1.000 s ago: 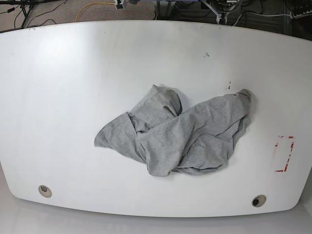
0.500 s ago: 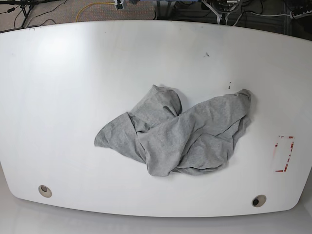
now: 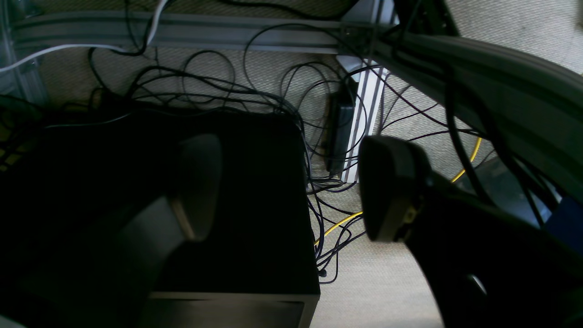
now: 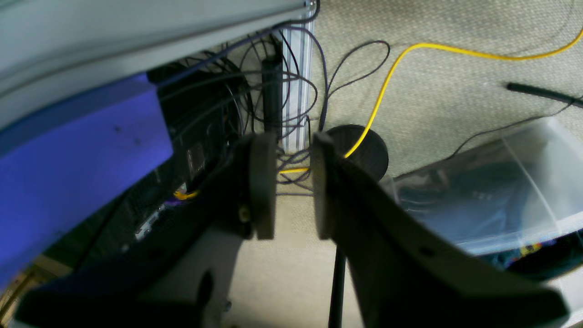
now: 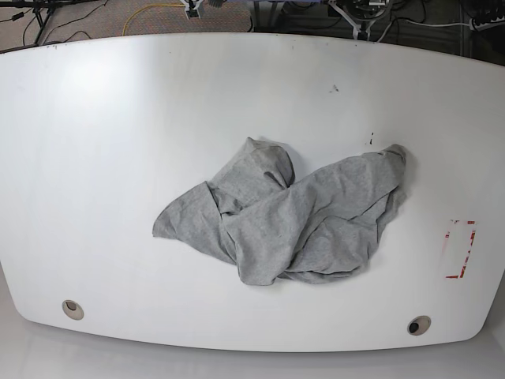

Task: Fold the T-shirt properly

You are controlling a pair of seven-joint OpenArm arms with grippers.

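Note:
The T-shirt [image 5: 292, 217] lies crumpled in a heather-grey heap a little right of the middle of the white table [image 5: 118, 118], with folds bunched over one another and no print showing. My left gripper appears at the top of the base view. In the left wrist view my left gripper [image 3: 291, 182] hangs over the floor, its fingers [image 3: 391, 187] wide apart and empty. My right gripper [image 4: 292, 182] also looks down at the floor; its pads [image 4: 263, 182] stand a narrow gap apart with nothing between them. The T-shirt is out of both wrist views.
A red-marked rectangle [image 5: 460, 249] sits near the table's right edge, and round cable holes [image 5: 72, 309] [image 5: 419, 324] flank the front edge. Below the wrists are tangled black cables, a black box [image 3: 255, 205], a yellow cable [image 4: 387, 77] and a clear bin [image 4: 501, 182].

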